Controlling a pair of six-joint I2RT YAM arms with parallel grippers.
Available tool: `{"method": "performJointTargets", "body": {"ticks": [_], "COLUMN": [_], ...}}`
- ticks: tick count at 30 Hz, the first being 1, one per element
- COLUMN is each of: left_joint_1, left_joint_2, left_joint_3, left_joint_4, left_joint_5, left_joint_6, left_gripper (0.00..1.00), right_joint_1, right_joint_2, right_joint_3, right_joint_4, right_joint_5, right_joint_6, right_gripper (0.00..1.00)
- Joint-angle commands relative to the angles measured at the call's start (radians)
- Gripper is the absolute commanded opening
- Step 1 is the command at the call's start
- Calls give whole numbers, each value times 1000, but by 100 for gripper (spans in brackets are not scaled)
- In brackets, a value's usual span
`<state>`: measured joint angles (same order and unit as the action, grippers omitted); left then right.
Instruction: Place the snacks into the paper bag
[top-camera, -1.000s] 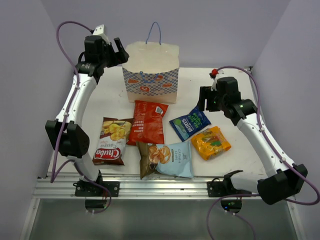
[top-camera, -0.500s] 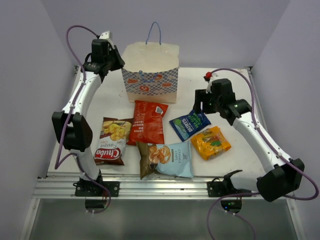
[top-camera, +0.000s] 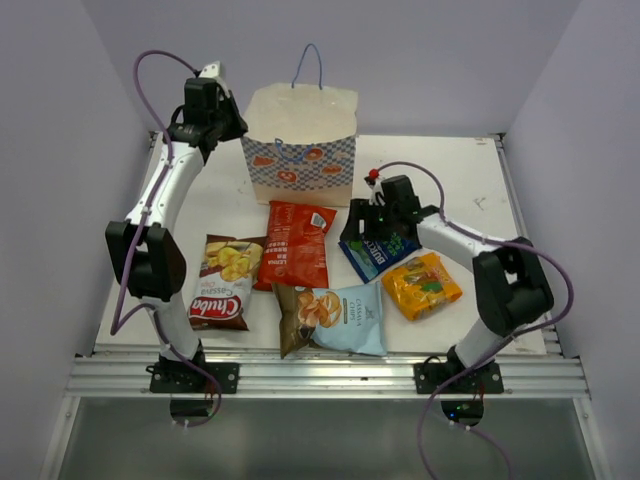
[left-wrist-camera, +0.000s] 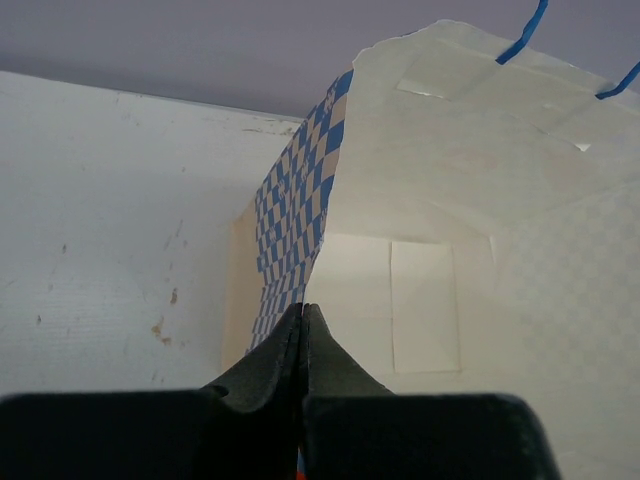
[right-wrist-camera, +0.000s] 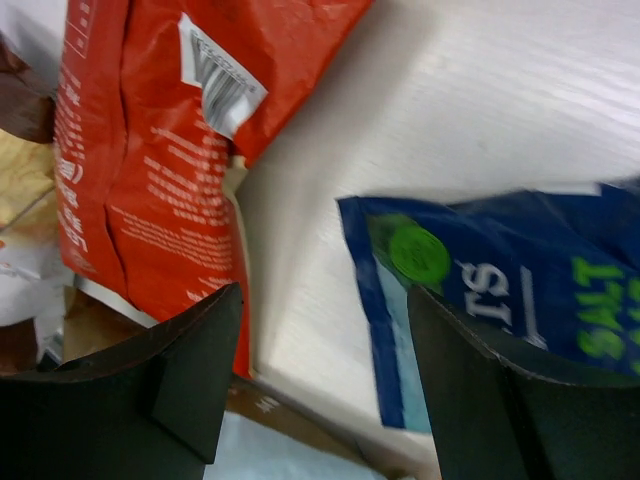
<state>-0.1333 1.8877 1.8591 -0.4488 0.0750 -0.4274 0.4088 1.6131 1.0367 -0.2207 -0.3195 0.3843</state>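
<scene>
- Pinches L top rim of paper bag (top-camera: 300, 140) w/ L gripper (left-wrist-camera: 303, 315); jaws tight together, thin checked wall caught betw. them.
- Reaches it w/ L arm (top-camera: 165, 195) stretched up along L side of table (top-camera: 460, 190).
- Bag upright at back of table, mouth open, thin blue cord handles (top-camera: 308, 62) poking up at far rim.
- Shows cream inside walls and blue-white checks on outside in L wrist view.
- Holds R gripper (right-wrist-camera: 325, 295) wide open, low over table, gripping nothing; just bare table top betw. fingers.
- Hangs betw. two packs: one finger by edge of red chip bag (right-wrist-camera: 150, 150), other finger over corner of small dark blue packet (right-wrist-camera: 500, 290). Can't tell if touching either.
- All 5 snacks (top-camera: 320, 305) flat on table, in front of bag, none lifted.
- Chulo bag (top-camera: 225, 282) at far L, just beside red chip bag.
- Red chip bag in middle, right in front of paper bag, top edge touching its foot.
- Brown-and-light-blue chip bag (top-camera: 345, 318) nearest arm bases, in middle; top edge touching bottom of red chip bag.
- Small orange packet (top-camera: 422, 284) on R side, just beside near end of small dark blue packet, and R of brown-and-light-blue chip bag.
</scene>
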Motion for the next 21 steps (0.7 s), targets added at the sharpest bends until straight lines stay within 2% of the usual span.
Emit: {"method": "performJointTargets", "body": {"ticks": [1, 8, 12, 21], "left_joint_1": [-3, -3, -3, -3], "left_joint_2": [-35, -55, -62, -59], "left_joint_3": [-23, -60, -67, -66], "left_joint_4": [13, 7, 4, 2], "left_joint_5": [8, -1, -4, 5], "left_joint_6": [-2, -11, -10, -10], "left_gripper": [0, 0, 0, 0], "right_joint_1": [53, 152, 196, 222], "right_joint_2": [86, 296, 321, 303], "right_joint_3": [14, 83, 97, 157], "right_joint_4": [263, 388, 432, 396], "right_joint_5": [-121, -145, -138, -125], "right_joint_6": [129, 229, 260, 261], "right_gripper": [71, 68, 68, 68]}}
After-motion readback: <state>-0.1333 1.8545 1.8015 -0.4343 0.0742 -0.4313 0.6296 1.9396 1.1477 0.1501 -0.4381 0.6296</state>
